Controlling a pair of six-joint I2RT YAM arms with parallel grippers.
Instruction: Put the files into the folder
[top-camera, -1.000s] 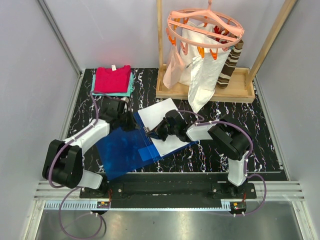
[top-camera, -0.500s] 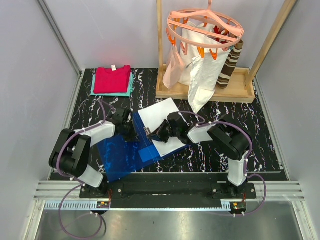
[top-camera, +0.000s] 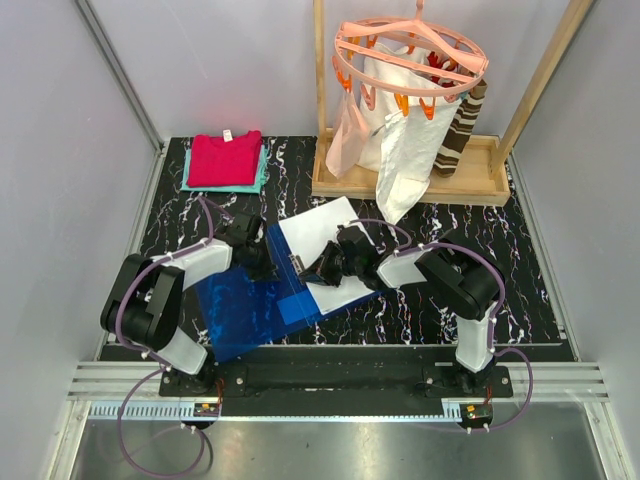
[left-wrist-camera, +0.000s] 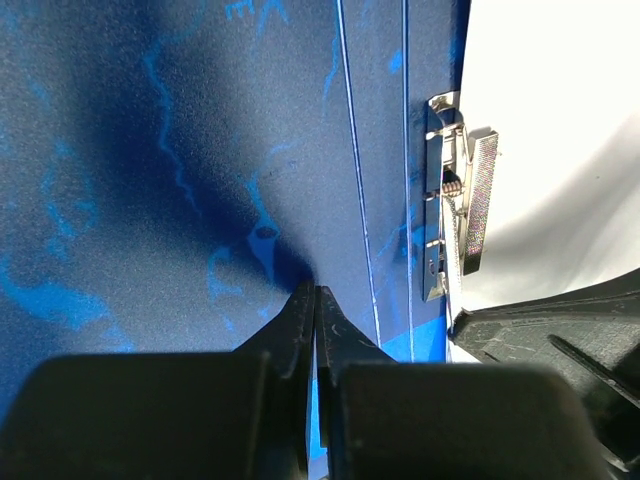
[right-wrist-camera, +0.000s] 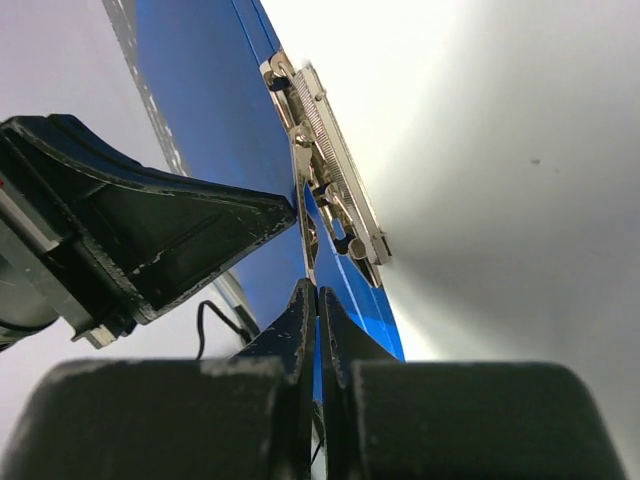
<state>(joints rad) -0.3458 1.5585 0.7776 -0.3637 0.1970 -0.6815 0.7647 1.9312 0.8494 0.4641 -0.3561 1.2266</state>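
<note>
Several files lie inside the open folder beside its metal clip, barely moved since half a second ago. The left gripper is clamped on the folder's blue cover, the right gripper is at the metal clip's lever.

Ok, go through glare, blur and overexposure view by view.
Top external: sharp, evenly lit, mottled sheen on the folder. Left wrist: the left tool is blurred up close, the files wash out to white. Right wrist: files blown out, right tool soft, the metal clip in focus.
</note>
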